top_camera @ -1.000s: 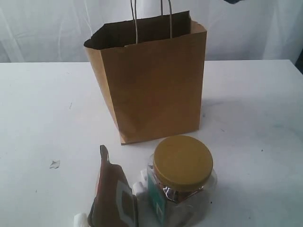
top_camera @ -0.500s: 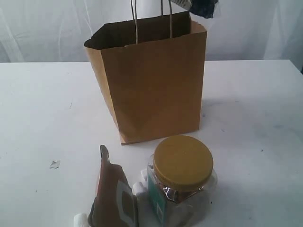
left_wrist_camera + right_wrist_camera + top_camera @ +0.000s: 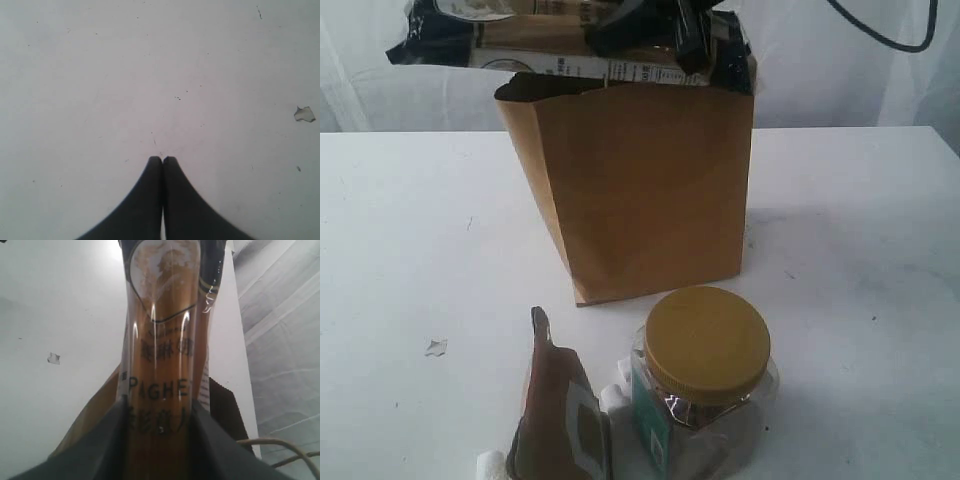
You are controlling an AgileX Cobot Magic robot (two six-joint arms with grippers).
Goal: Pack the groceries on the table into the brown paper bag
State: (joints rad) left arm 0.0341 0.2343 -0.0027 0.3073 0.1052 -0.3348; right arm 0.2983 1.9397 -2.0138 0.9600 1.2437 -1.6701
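Note:
The long spaghetti packet (image 3: 550, 55) with navy ends lies level across the top of the brown paper bag (image 3: 645, 190), sticking out past its left side. My right gripper (image 3: 670, 30) is shut on the packet near its middle, above the bag's opening. In the right wrist view the packet (image 3: 160, 365) runs between the two dark fingers (image 3: 100, 445), with the bag's rim (image 3: 97, 402) below. A clear jar with mustard lid (image 3: 705, 375) and a brown-orange pouch (image 3: 558, 410) stand on the table (image 3: 410, 230) in front of the bag. My left gripper (image 3: 162, 159) is shut and empty over bare table.
A small flake of debris (image 3: 436, 347) lies on the table to the left of the pouch, also as a flake (image 3: 304, 114) in the left wrist view. Small white bits (image 3: 613, 397) sit between pouch and jar. A dark cable (image 3: 880, 35) hangs at the upper right.
My right gripper has come in from the upper right with the spaghetti packet, which now spans the top of the bag and hides its handles. Jar, pouch and bag have not moved.

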